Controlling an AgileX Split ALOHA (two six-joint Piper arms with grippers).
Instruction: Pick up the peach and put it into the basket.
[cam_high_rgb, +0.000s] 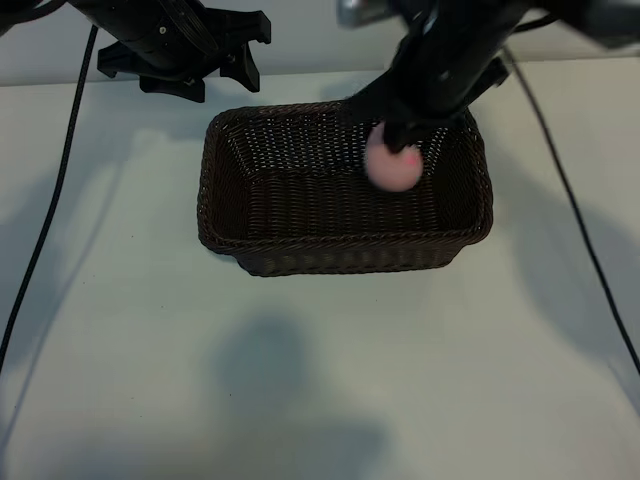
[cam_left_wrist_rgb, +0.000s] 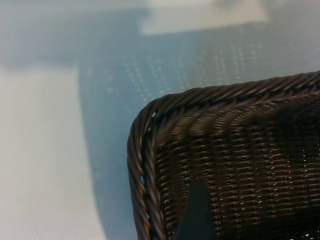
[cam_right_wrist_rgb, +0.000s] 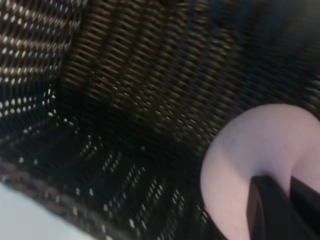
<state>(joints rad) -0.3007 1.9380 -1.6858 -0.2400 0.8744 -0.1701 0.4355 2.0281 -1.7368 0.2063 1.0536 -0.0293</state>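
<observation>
The peach (cam_high_rgb: 393, 163), small, round and pale pink, hangs just under my right gripper (cam_high_rgb: 402, 138), over the right rear part of the basket (cam_high_rgb: 232, 240). That gripper is shut on the peach. In the right wrist view a dark finger (cam_right_wrist_rgb: 272, 212) presses into the peach (cam_right_wrist_rgb: 250, 155), with the basket's dark woven inside (cam_right_wrist_rgb: 125, 100) behind it. The basket is dark-brown wicker with a braided rim and stands mid-table. My left gripper (cam_high_rgb: 215, 80) is parked open behind the basket's back left corner. The left wrist view shows that rim corner (cam_left_wrist_rgb: 145, 130) and one finger (cam_left_wrist_rgb: 197, 215).
A pale tabletop (cam_high_rgb: 320, 380) lies all round the basket, with wide bare room in front of it. A black cable trails down the table's left side, and another cable (cam_high_rgb: 580, 230) runs down its right side.
</observation>
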